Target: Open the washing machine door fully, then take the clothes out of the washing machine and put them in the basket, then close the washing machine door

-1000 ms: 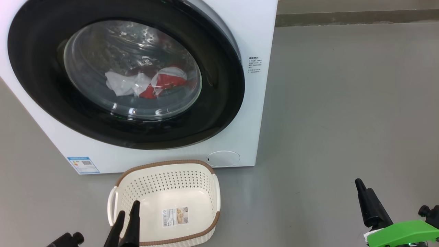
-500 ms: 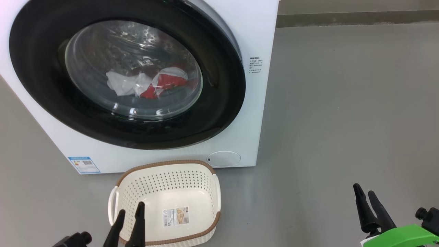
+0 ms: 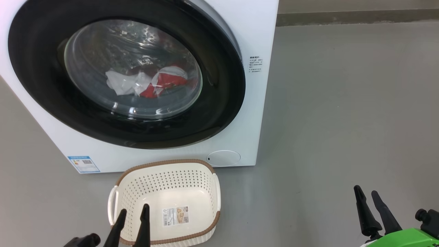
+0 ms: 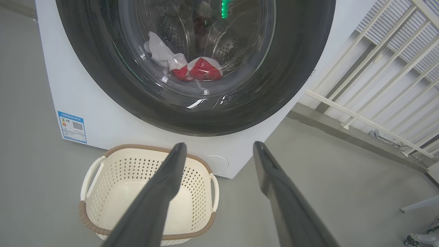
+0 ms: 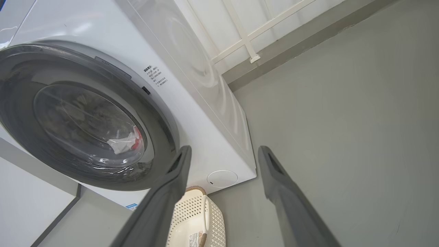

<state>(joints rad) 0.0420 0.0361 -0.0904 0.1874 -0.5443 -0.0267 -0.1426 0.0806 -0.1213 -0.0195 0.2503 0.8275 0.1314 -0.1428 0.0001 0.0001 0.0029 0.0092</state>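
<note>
The white washing machine stands ahead with its black-rimmed door shut against its front. Through the glass bowl I see the clothes, red and white fabric low in the drum, which also show as clothes in the left wrist view. The cream basket sits empty on the floor before the machine, a paper label inside. My left gripper hangs open over the basket's near left corner. Open too, my right gripper is over bare floor at the lower right, far from the door.
Grey floor spreads to the right of the machine. A white railing and a low kerb run behind it on the right. A small round flap sits low on the machine front, and a blue label at its lower left.
Both grippers have turned a little at about the same height and their fingers have stayed open. Machine, door and basket stay as they were.
</note>
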